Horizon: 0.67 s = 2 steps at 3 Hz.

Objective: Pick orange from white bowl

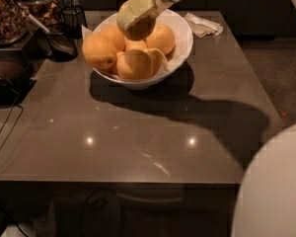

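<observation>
Here, the tool reaches down from the top edge over the white bowl, lying against the topmost orange, which hangs in shadow above the other oranges; the tool is clamped on that fruit. The bowl stands at the far side of the dark tabletop, between a black mesh cup and a crumpled napkin.

I had one camera, set high at the near edge of the table and tilted down across it from middling range. The robot's white body filled the lower right corner; the gripper hung over the white bowl at the top.
</observation>
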Tool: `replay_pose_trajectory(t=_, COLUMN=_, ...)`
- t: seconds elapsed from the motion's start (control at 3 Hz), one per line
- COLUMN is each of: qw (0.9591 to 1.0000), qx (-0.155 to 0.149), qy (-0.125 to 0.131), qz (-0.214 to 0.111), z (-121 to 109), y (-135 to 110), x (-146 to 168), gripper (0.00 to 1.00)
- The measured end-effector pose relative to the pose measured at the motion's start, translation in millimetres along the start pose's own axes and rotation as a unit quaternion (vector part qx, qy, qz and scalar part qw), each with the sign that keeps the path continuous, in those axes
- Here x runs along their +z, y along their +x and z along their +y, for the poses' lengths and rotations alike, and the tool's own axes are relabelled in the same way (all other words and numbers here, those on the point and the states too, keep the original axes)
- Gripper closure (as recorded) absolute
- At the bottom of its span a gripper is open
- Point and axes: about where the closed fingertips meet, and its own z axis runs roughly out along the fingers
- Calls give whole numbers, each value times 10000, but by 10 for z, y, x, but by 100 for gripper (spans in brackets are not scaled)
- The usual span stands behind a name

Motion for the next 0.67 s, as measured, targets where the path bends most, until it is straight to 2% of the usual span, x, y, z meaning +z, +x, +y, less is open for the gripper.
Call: replay_pose_trajectory(t=0.67, qw=9977, qx=567, qy=57, qz=-354, z=533, y=150, x=-200, gripper=100)
